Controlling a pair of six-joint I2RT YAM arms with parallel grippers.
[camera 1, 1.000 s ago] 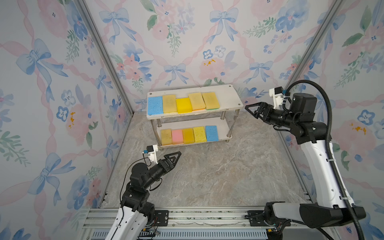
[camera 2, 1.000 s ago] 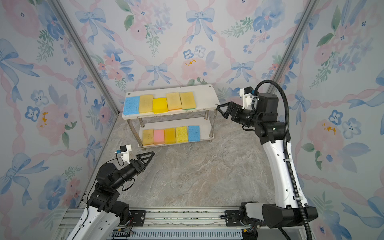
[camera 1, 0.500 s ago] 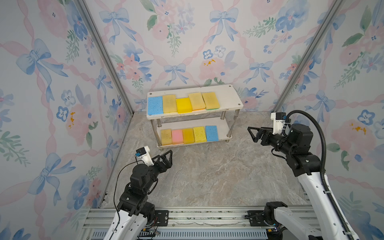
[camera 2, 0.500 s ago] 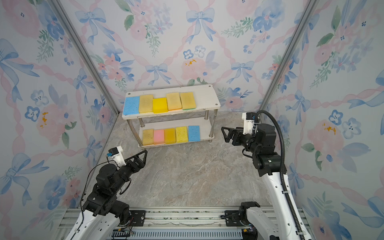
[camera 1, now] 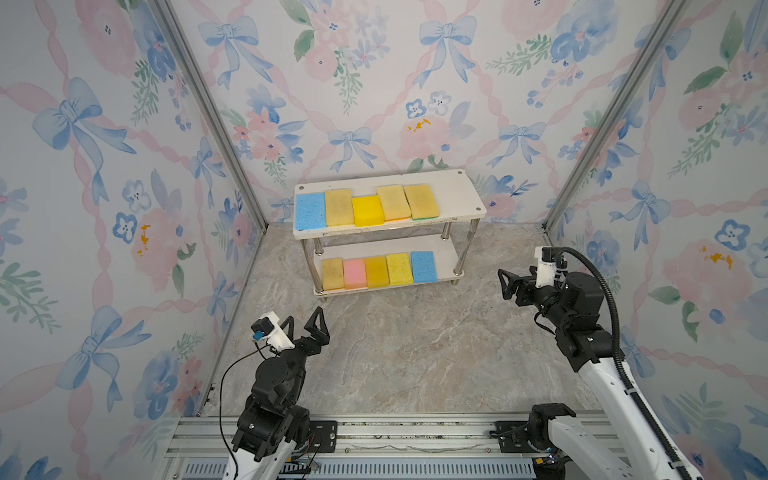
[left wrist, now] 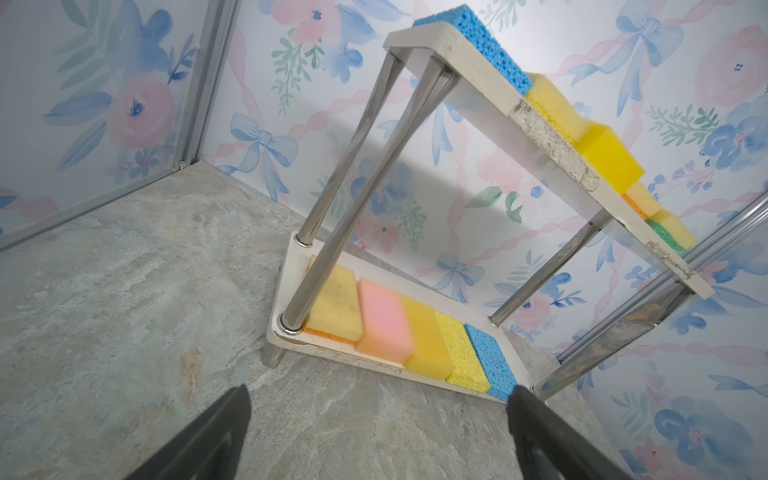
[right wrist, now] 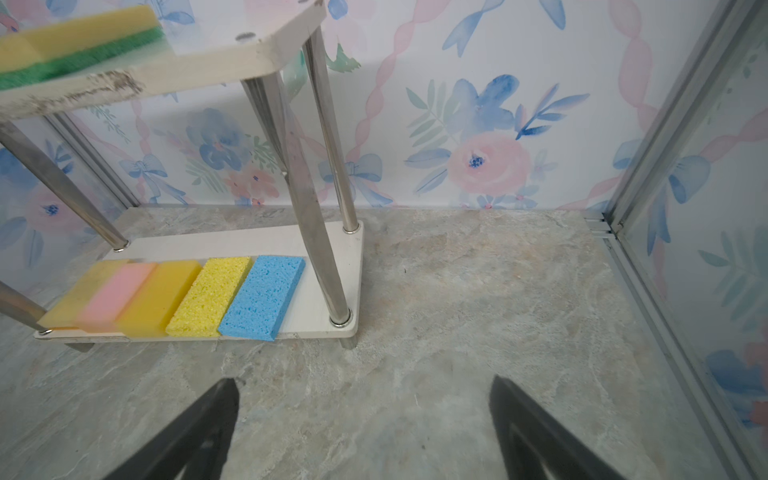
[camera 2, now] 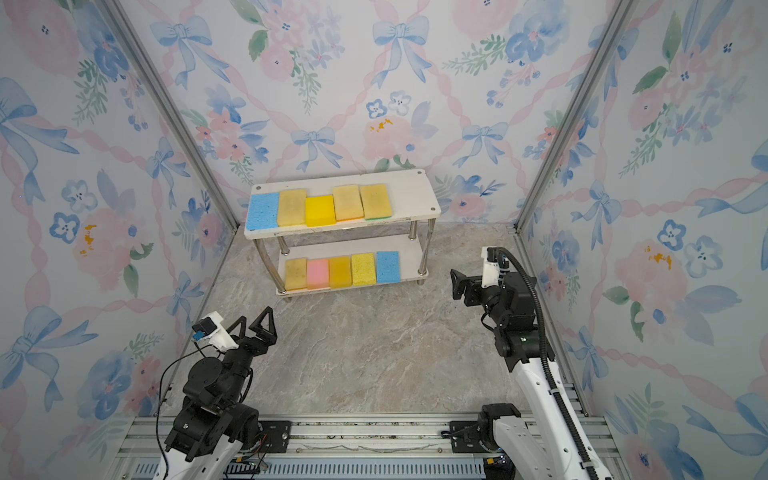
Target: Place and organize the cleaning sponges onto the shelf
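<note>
Shelf [camera 1: 459, 195]: it stands at the back of your worktop [camera 1: 415, 357], close to the rear wall. Both white boards sit level on chrome legs [left wrist: 365, 137].
Sponges: all ten that you can see lie flat on the shelf, five on each board.
Top board: your row is crowded toward the left end, and the right end is bare.
Top row, left to right in both top views: upper blue sponge [camera 1: 309, 210], dull yellow sponge [camera 1: 339, 207], bright yellow sponge [camera 1: 368, 210], pale yellow sponge [camera 1: 394, 202], green-backed sponge [camera 1: 422, 201].
Top row fit: the sponges lie side by side, and the bright yellow one sits a little further forward than its neighbours.
Lower row, left to right: speckled yellow sponge [camera 1: 332, 273], pink sponge [camera 1: 355, 273], amber sponge [camera 1: 377, 271], porous yellow sponge [camera 1: 399, 269], lower blue sponge [camera 1: 424, 266].
Lower row fit: the sponges lie edge to edge along the front of the board, with a bare strip behind them.
Your left jaws: they are spread wide with nothing between them, over the near left of the worktop. They are well apart from the shelf and aimed toward it. In the left wrist view you see only worktop between the fingers [left wrist: 208, 440].
Your right jaws: they are also spread wide and hold nothing. They are at the right side of the worktop, to the right of the shelf and apart from it. In the right wrist view the fingers [right wrist: 532, 432] frame bare worktop near the shelf's right end.
</note>
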